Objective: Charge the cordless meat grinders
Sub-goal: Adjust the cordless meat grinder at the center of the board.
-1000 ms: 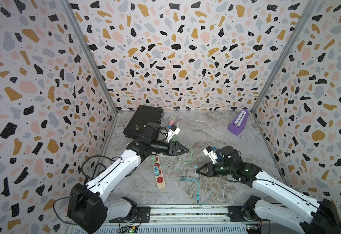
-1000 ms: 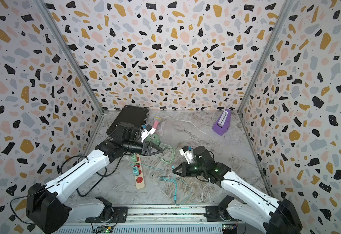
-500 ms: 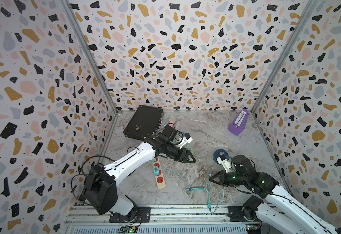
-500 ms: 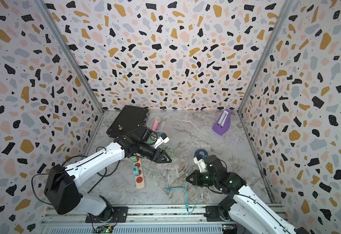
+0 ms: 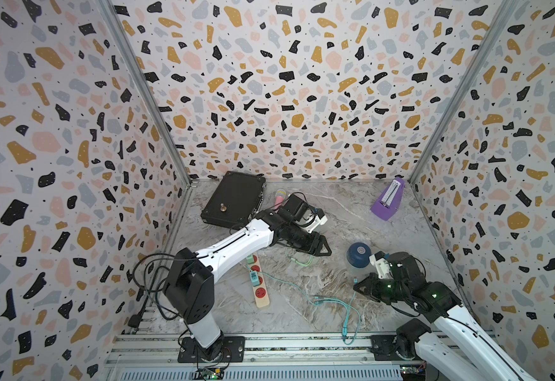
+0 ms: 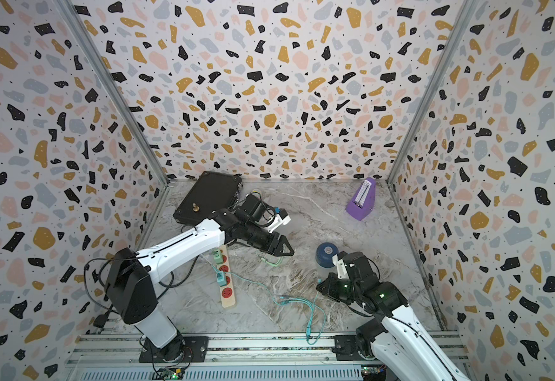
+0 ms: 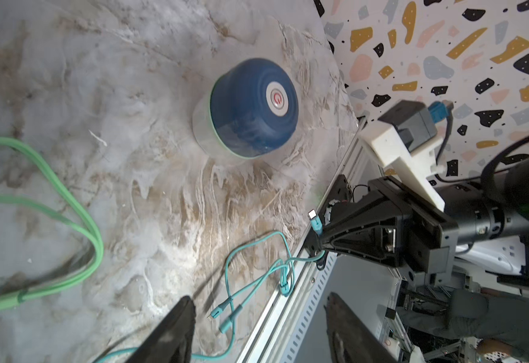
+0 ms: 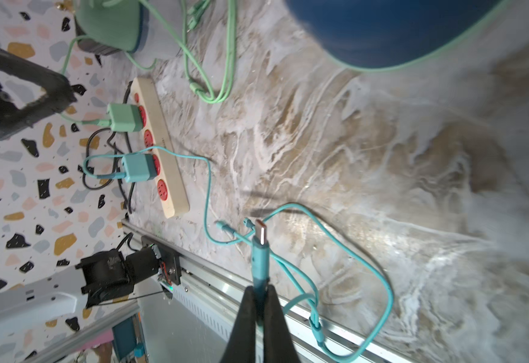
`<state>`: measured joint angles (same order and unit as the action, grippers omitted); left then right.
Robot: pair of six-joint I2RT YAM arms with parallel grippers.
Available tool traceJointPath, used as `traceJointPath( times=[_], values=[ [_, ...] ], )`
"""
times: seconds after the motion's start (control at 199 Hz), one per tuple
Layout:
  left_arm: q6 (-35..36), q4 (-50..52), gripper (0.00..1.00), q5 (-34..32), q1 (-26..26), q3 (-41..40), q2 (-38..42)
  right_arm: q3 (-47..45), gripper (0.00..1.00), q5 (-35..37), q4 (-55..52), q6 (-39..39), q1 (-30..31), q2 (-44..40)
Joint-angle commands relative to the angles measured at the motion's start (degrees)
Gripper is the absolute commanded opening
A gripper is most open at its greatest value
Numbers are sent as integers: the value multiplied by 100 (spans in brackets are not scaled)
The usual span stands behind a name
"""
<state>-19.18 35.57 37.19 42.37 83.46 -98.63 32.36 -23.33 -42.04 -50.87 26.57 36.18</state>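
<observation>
Navy-blue dome-shaped plastic grinder (image 5: 357, 255) with a round silvery button stands upright on the marble tabletop (image 5: 352, 211). It is well apart from the cream power strip with red sockets (image 5: 260, 290), on the right arm's side of it. Just past the strip's far end sits the mint-green dome-shaped plastic grinder (image 8: 109, 25). On the strip's navy-grinder side, the right gripper (image 8: 260, 292) pinches a teal cable (image 8: 260, 254) behind its metal plug. The left gripper (image 7: 256, 333) hangs there with fingers spread, empty.

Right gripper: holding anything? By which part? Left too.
Right gripper pinches the teal charging cable's plug by the rear of its sleeve, metal tip free. Left gripper is open, empty.
</observation>
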Motion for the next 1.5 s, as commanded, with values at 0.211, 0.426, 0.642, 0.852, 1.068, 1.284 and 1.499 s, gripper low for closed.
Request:
traceJointPath(
  times=[0.211,0.426,0.642,0.852,1.068,1.284,1.499],
  values=[
    [-385,-343,67,-286,236,444,-490,692,0,1968,-1216,682,-641,820],
    [-411,-445,67,-256,147,-120,24,897,0,2095,-553,1424,-1207,2001],
    [-364,-310,67,-81,-358,-526,465,1443,0,2123,70,2565,-1480,3258],
    [-194,-1,66,-150,-675,-585,726,1954,0,1460,557,3533,-1604,4356],
    [-272,26,66,-185,-804,-673,731,2255,0,302,843,3816,-1505,5155],
    [-273,67,66,-192,-886,-631,666,2431,0,-115,891,3764,-989,5572],
    [-127,265,66,-219,-979,-562,678,2361,0,-465,884,3695,-855,5377]
  ],
)
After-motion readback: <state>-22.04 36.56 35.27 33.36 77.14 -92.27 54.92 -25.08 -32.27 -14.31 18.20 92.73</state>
